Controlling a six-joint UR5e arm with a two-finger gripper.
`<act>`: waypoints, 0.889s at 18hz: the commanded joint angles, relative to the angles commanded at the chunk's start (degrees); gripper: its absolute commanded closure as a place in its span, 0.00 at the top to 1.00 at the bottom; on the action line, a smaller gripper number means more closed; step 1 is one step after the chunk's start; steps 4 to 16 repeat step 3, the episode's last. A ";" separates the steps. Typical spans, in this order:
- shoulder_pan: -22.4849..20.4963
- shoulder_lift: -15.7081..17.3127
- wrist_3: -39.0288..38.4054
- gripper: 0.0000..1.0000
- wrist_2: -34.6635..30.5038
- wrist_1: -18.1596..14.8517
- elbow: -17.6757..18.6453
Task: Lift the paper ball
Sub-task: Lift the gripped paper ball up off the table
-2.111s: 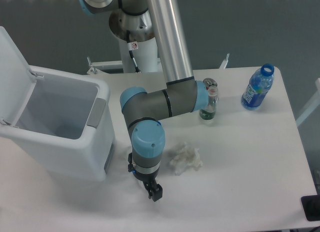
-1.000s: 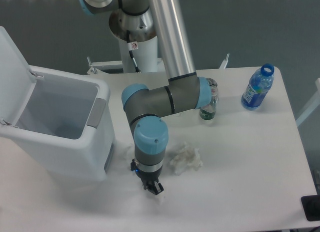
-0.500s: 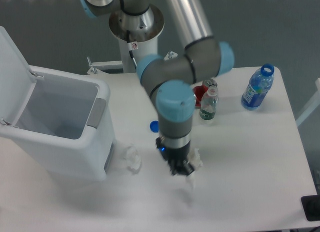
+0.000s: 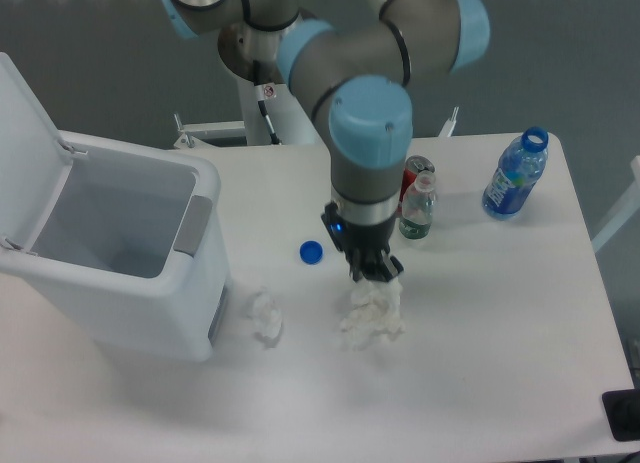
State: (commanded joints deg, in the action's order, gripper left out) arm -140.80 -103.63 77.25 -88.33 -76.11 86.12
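Spotted the claw [image 4: 375, 271] well up off the table [image 4: 500, 313] this time, right above the big fluffy wad [image 4: 368, 321]. Had been down low near the front edge two seconds back, then swung right and climbed. Looked clenched on the paper ball [image 4: 390, 285], a small white scrap pinched at the fingertips. Honestly couldn't separate that scrap cleanly from the fluffy wad's top edge, white on white. Half a second ago saw the same scrap dangling under the claw lower down, clear of the wad.

Also caught the blue cap [image 4: 311, 251] and the smaller upright wad [image 4: 265, 318] by the white bin [image 4: 195, 283], both hidden behind the arm in the two earliest shots. Found the can [image 4: 417, 169], the little bottle [image 4: 417, 211] and the blue bottle [image 4: 515, 175] sitting exactly where they were.
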 joint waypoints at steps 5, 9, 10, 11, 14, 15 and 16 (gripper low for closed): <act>-0.44 1.06 0.00 0.00 0.17 -0.09 0.53; -0.44 1.06 0.00 0.00 0.17 -0.09 0.53; -0.44 1.06 0.00 0.00 0.17 -0.09 0.53; -0.44 1.06 0.00 0.00 0.17 -0.09 0.53; -0.44 1.06 0.00 0.00 0.17 -0.09 0.53; -0.44 1.06 0.00 0.00 0.17 -0.09 0.53; -0.44 1.06 0.00 0.00 0.17 -0.09 0.53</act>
